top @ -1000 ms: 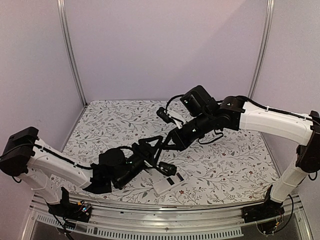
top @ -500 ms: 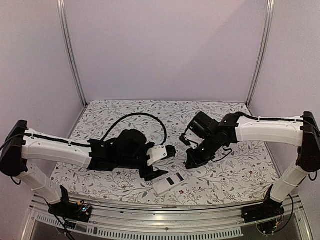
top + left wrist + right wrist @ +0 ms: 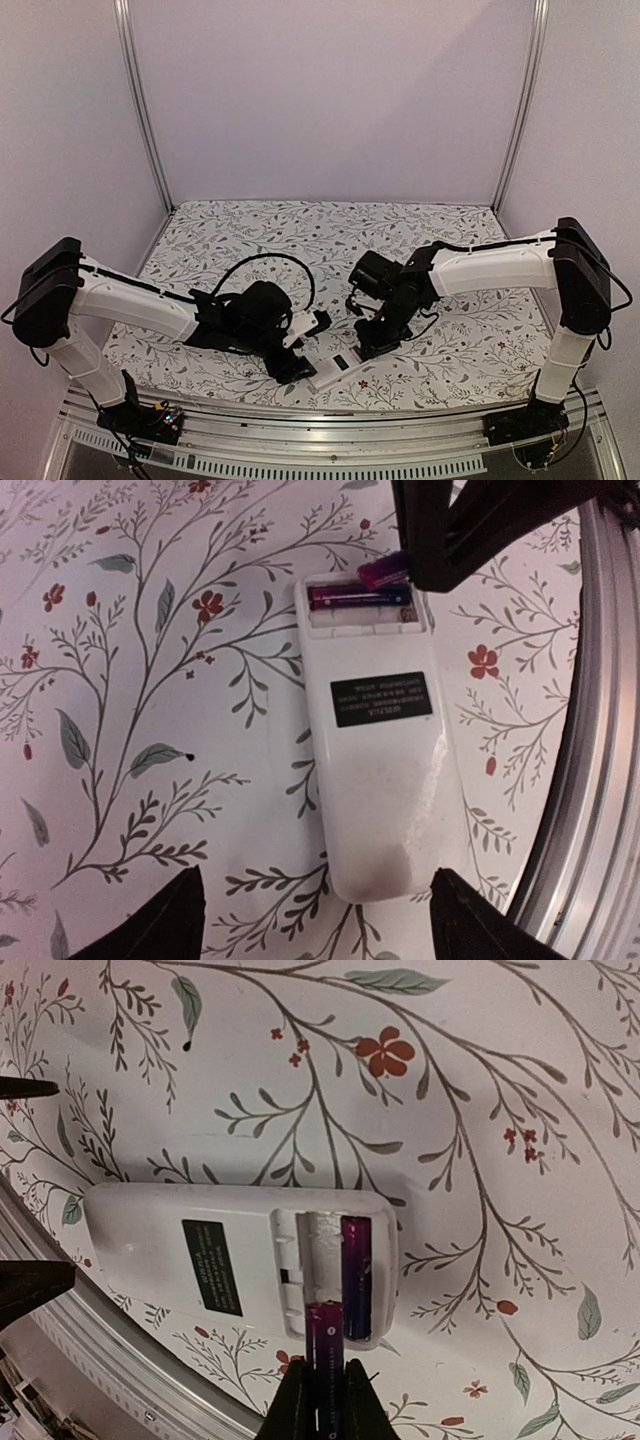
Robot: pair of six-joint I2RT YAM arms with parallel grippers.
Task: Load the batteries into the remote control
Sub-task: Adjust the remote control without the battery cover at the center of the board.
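Observation:
The remote control [image 3: 335,367] lies back-up near the table's front edge, its white back showing and its battery compartment open. One battery [image 3: 356,1275], dark purple, sits in the compartment's outer slot; it also shows in the left wrist view [image 3: 360,597]. My right gripper [image 3: 325,1400] is shut on the second battery [image 3: 324,1350], whose free end is at the mouth of the empty slot. My left gripper [image 3: 315,880] is open, its fingers on either side of the remote's [image 3: 380,760] other end, not touching it. In the top view the left gripper [image 3: 300,365] and right gripper [image 3: 365,345] flank the remote.
A metal rail [image 3: 600,730] runs along the table's front edge right beside the remote. The floral cloth [image 3: 250,240] covers the table. Frame posts [image 3: 140,100] and pale walls close in the back and sides.
The left gripper has come down to straddle the remote's end. The right gripper has moved down to the remote's compartment end with the battery.

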